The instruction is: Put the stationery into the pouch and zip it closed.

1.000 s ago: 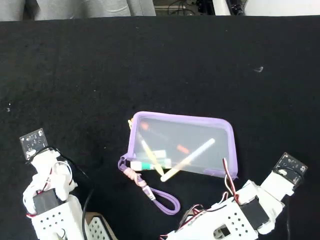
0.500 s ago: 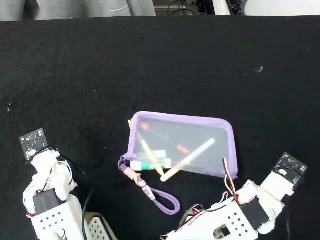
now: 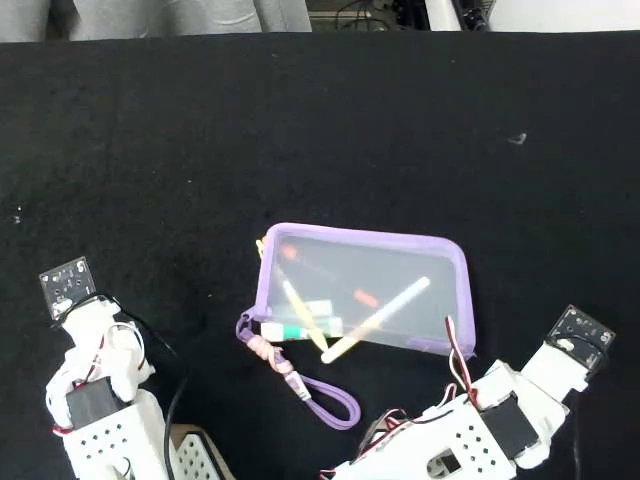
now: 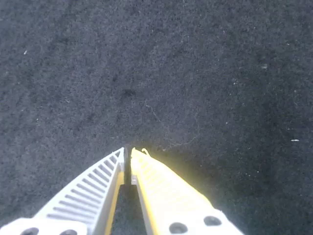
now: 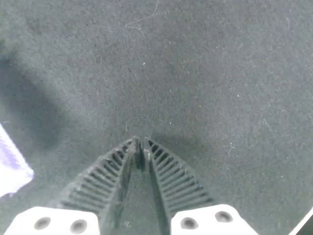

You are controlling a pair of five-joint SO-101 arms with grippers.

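Spanning the high view, the black cloth table (image 3: 150, 150) is carrying everything. The translucent pouch (image 3: 395, 262) with lilac trim is lying flat near the table's middle, toward the arms' side. Its zipper isn't fully shut. One lilac corner of it is showing at the edge of the right wrist view (image 5: 10, 169).

The left arm (image 3: 95, 395) is sitting at the near left edge and the right arm (image 3: 500, 425) at the near right edge, only the left well apart from the pouch. The left gripper (image 4: 128, 152) is pointing at bare cloth, its white and yellow fingers pressed together at the tips, gripping nothing. The right gripper (image 5: 140, 145) is doing the same, black fingers closed on nothing.

The lilac wrist strap (image 3: 322, 393) is trailing from the pouch's near left corner toward the arms.

The stationery is sitting only partly inside the pouch: a cream pen (image 3: 376, 319) lying diagonally, a yellowish pen (image 3: 300, 312) crossing a green-and-white item (image 3: 296, 329), and a small orange piece (image 3: 366, 298).
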